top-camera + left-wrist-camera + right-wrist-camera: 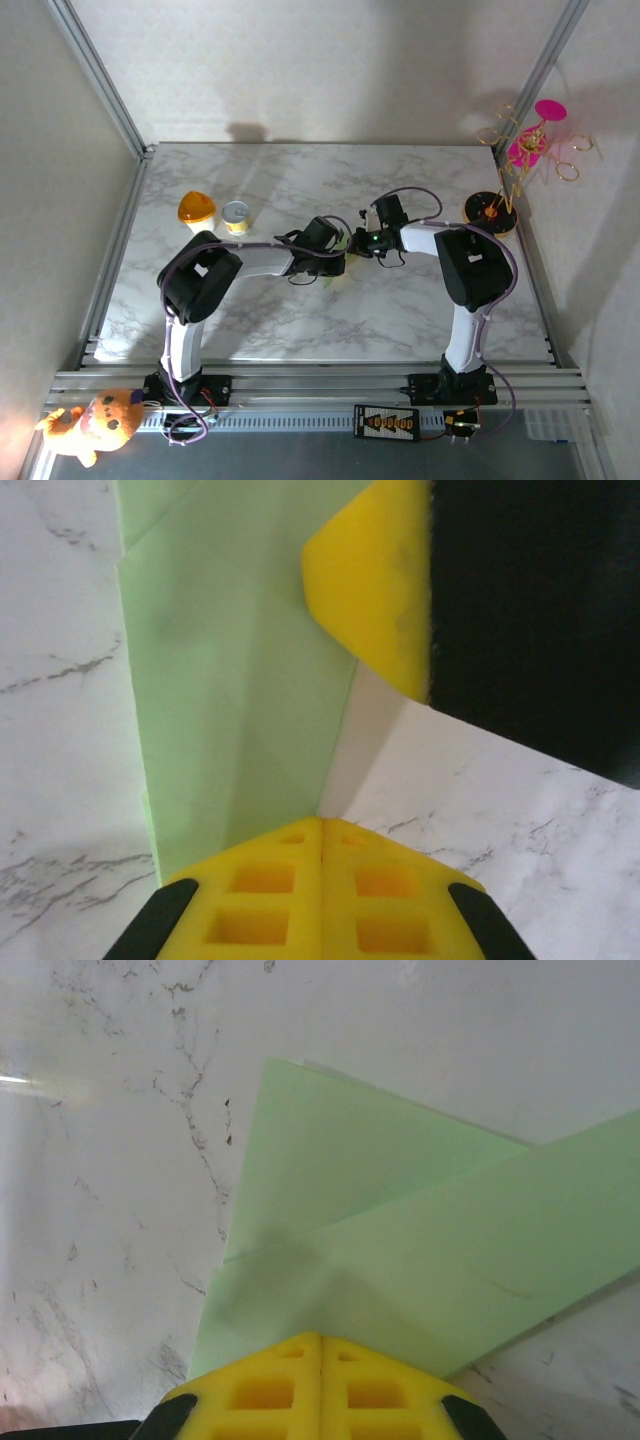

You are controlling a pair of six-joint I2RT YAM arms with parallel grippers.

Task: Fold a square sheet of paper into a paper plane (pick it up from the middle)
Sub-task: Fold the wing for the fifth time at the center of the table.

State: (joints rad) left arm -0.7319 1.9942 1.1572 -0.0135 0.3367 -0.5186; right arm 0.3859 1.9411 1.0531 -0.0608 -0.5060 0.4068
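So the left gripper [320, 825] had its yellow fingers pressed tight together, no gap at all, tips right on the near end of the folded green paper [230, 680]. I couldn't tell if it was pinching the paper or just pushing down on it. The paper ran straight out ahead of that gripper across the marble table [60, 730]. The right gripper [320, 1338] was closed the same way, just across from the left one, its tips on the same paper.
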